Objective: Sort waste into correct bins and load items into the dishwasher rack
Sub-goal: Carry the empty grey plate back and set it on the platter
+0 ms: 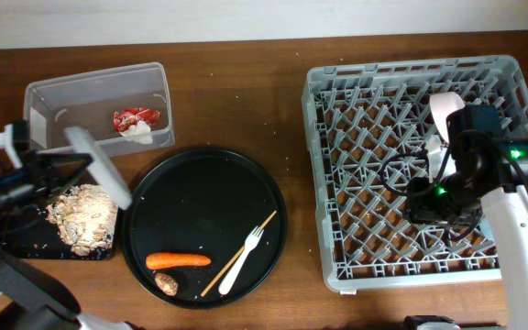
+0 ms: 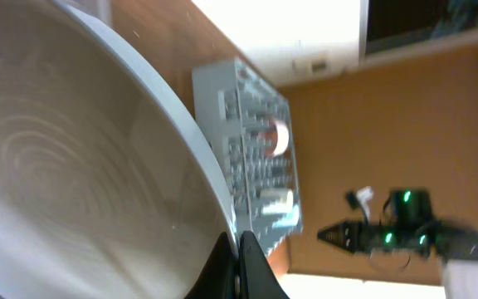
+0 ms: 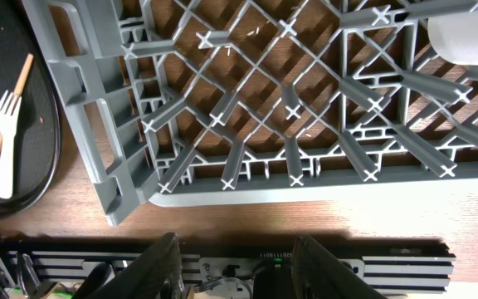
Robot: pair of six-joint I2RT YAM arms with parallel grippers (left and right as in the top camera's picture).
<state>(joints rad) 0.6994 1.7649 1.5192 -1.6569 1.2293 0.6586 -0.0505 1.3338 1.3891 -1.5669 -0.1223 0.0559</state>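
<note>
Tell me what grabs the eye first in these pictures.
The big grey dishwasher rack fills the right side, the right hand open above it. At left, the left hand grips a tilted white plate beside a pile of food scraps. In the middle, a round black tray carries a carrot, fork and chopstick.

L wrist view: white round plate blurred, cropped at edges
</note>
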